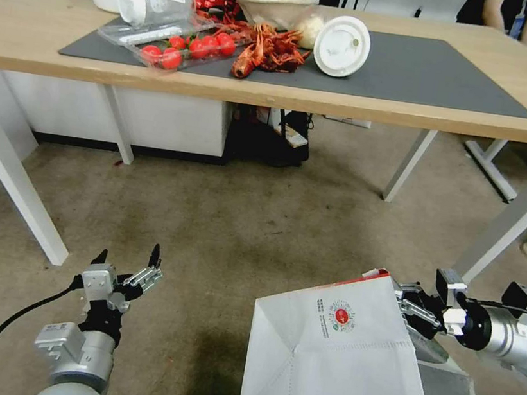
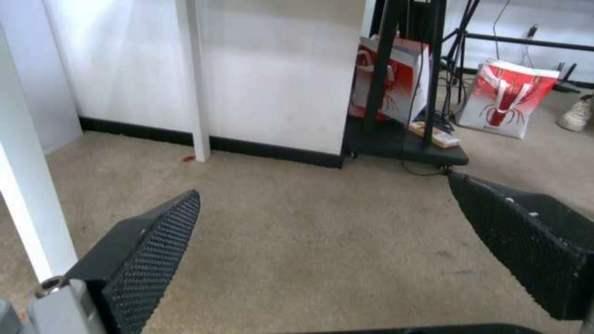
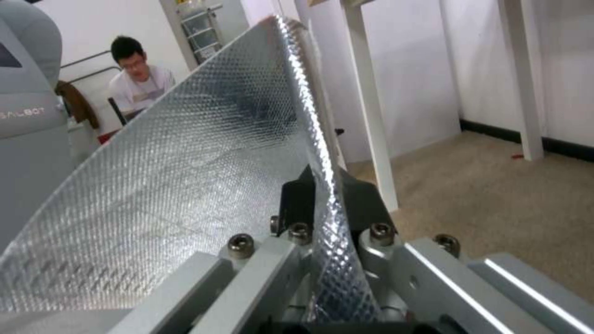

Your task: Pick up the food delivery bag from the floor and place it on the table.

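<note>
Foil-lined food delivery bag (image 1: 339, 363) rim pinched edge-on by right hand (image 3: 325, 204); thin wall may tear or slip during lift to desk (image 1: 417, 111). Left hand (image 1: 127, 270) spread, empty.

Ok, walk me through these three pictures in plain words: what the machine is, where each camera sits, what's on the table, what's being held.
This is a wheeled robot with two arms, each ending in a gripper. The head view looks down from its head. The other two cameras sit on its wrists.

The right gripper is shut on the rim of the food delivery bag, white with a small red logo. Its wrist view shows the bag's silver foil lining pinched between the fingers.

The left gripper is open above the carpet, holding nothing.

On the table, on a dark grey mat, lie cherry tomatoes, red crayfish, bowls and a round white lid.
</note>
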`<state>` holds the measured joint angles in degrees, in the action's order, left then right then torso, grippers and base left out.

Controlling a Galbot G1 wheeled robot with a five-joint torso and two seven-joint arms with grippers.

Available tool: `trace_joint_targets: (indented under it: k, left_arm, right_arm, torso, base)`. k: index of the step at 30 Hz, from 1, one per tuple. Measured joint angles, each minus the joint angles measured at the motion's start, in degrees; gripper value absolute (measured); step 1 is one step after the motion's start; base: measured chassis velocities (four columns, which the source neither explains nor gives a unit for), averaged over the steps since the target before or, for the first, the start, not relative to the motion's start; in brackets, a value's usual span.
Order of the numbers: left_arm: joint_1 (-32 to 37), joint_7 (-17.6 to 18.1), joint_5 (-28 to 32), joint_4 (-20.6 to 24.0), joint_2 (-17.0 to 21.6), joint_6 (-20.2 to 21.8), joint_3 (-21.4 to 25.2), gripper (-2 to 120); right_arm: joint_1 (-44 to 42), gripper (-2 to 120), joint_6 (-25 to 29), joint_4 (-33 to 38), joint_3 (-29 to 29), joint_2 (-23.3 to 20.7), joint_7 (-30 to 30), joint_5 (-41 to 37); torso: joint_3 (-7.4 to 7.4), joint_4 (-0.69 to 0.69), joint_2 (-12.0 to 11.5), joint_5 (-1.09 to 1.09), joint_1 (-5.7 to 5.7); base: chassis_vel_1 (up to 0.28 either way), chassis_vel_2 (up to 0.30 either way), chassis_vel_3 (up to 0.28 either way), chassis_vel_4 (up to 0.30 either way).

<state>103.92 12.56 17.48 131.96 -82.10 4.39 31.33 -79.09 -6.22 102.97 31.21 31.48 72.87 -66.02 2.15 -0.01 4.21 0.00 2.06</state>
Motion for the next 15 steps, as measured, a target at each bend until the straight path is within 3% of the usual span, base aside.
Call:
trace_joint_targets:
  k: [15]
  left_arm:
    - [-0.4, 0.1, 0.2, 0.0, 0.5, 0.1, 0.2, 100]
  right_arm:
    - [1.0, 0, 0.1, 0.5, -0.3, -0.5, -0.7, -0.6]
  torso:
    - [3.18, 0.01, 3.6, 0.0, 0.43]
  base:
    - [0.0, 0.0, 0.0, 0.0]
